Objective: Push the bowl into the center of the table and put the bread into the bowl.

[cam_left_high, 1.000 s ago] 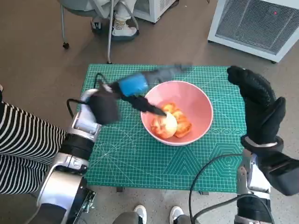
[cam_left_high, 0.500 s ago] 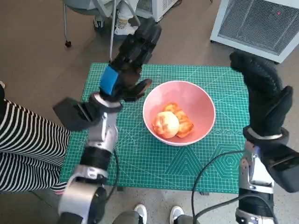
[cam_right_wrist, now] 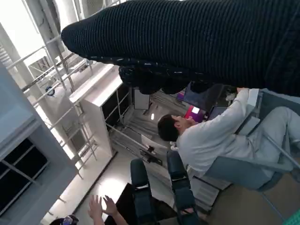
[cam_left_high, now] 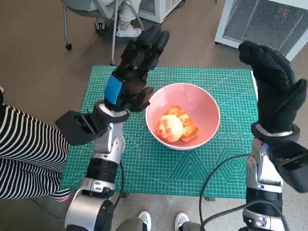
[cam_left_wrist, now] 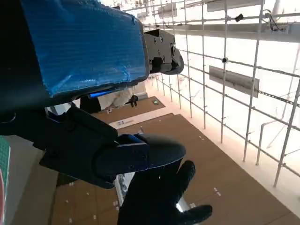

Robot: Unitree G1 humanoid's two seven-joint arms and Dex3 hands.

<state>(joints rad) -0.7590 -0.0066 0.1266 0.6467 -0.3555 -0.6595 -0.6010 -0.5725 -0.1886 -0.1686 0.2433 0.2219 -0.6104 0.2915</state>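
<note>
A pink bowl stands near the middle of the green cutting mat in the head view. Inside it lie golden-brown pieces of bread. My left hand is raised above the table, just beyond the bowl's left rim, fingers spread and holding nothing. Its blue-taped back fills the left wrist view, which points up at a ceiling. My right hand in the black glove is lifted over the mat's right edge, fingers apart and empty. The glove crosses the right wrist view.
A striped sleeve or leg of a person shows at the left edge. Chair legs and feet stand beyond the table, a white grilled unit at the far right. A seated person appears in the right wrist view.
My left hand has pulled out of the bowl, risen and turned upright with its fingers spread. The bread stays in the bowl. The right hand has barely moved.
</note>
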